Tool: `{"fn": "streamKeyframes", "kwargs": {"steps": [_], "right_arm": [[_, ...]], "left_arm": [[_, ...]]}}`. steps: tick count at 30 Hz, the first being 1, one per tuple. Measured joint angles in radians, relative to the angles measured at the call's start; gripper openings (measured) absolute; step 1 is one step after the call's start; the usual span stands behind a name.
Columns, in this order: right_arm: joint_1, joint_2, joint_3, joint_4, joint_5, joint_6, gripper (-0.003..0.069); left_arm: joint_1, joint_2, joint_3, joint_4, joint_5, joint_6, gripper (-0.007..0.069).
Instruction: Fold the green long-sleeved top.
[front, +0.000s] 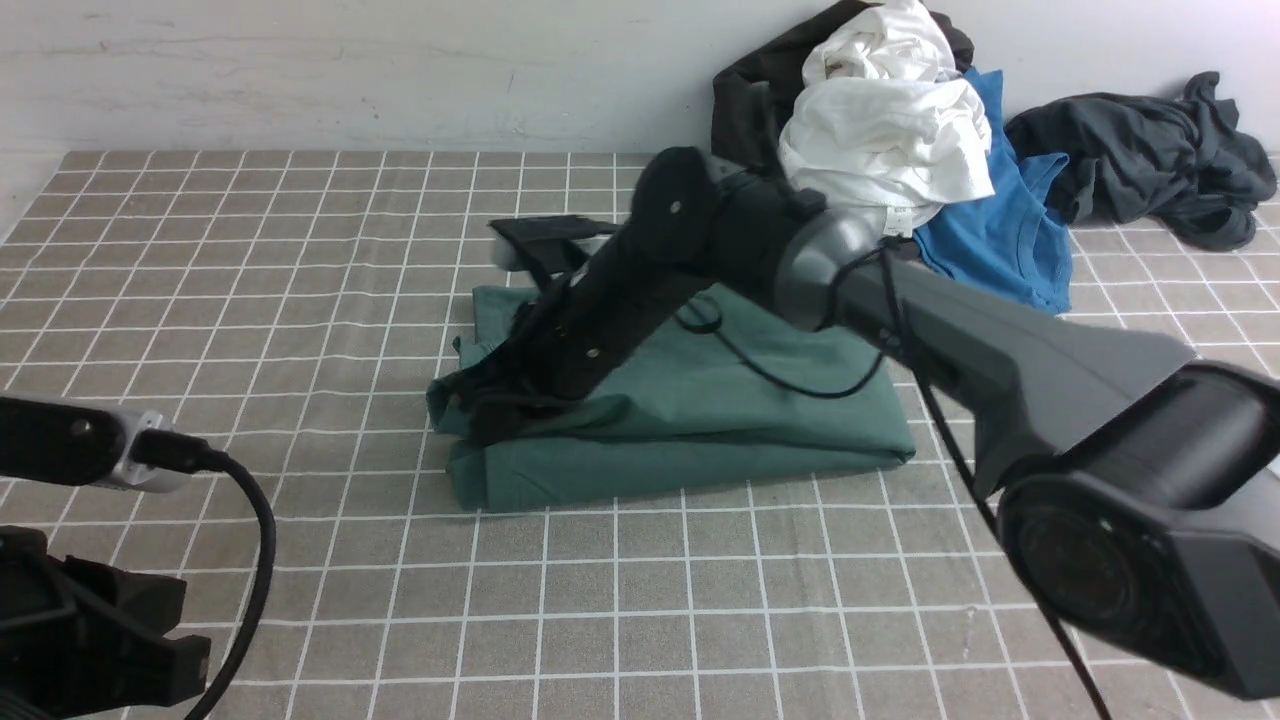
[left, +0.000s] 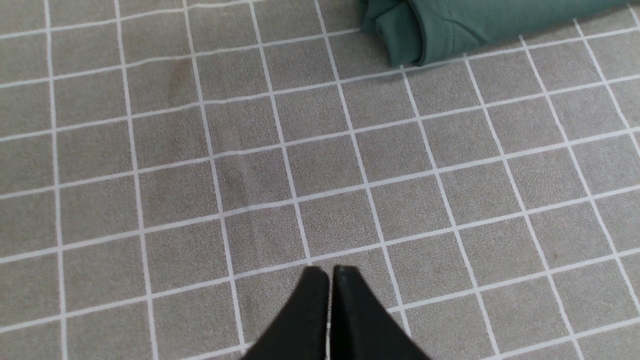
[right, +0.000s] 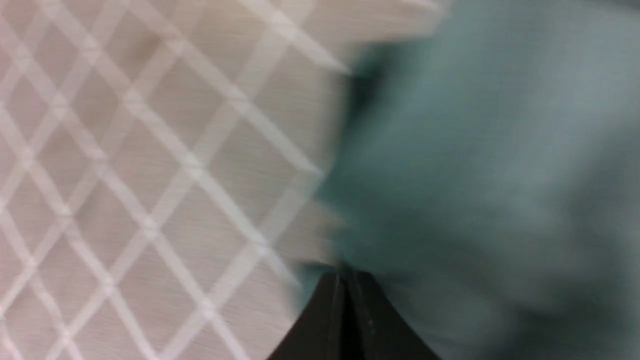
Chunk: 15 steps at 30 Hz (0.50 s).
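Note:
The green long-sleeved top (front: 720, 420) lies folded into a thick rectangle in the middle of the checked tablecloth (front: 300, 300). My right gripper (front: 478, 412) reaches down to its bunched left edge. In the blurred right wrist view the jaws (right: 345, 275) are closed, with the green cloth (right: 475, 150) beside and beyond their tips. My left gripper (left: 330, 270) is shut and empty, hovering over bare tablecloth. A folded corner of the top (left: 450, 25) shows well beyond it. The neck and label are hidden.
A pile of clothes sits at the back right against the wall: a white garment (front: 880, 120), a bright blue T-shirt (front: 1000, 230), a black garment (front: 750, 90) and a dark charcoal garment (front: 1150, 160). My left arm's cable (front: 250, 520) hangs at the near left.

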Motion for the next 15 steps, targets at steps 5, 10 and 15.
{"fn": "streamKeyframes", "kwargs": {"steps": [5,10,15], "right_arm": [[0.035,-0.048,-0.045,-0.173,0.050,0.016,-0.0013],[0.022,-0.187,-0.103,-0.494,0.161,0.072,-0.0013],[-0.018,-0.438,-0.013,-0.620,0.171,0.111,-0.0013]], "left_arm": [[-0.003,-0.114,0.000,-0.015,0.019,0.069,-0.0008],[-0.003,-0.333,0.034,-0.029,-0.046,0.161,-0.0008],[-0.003,-0.550,0.151,-0.033,-0.158,0.209,-0.0008]]}}
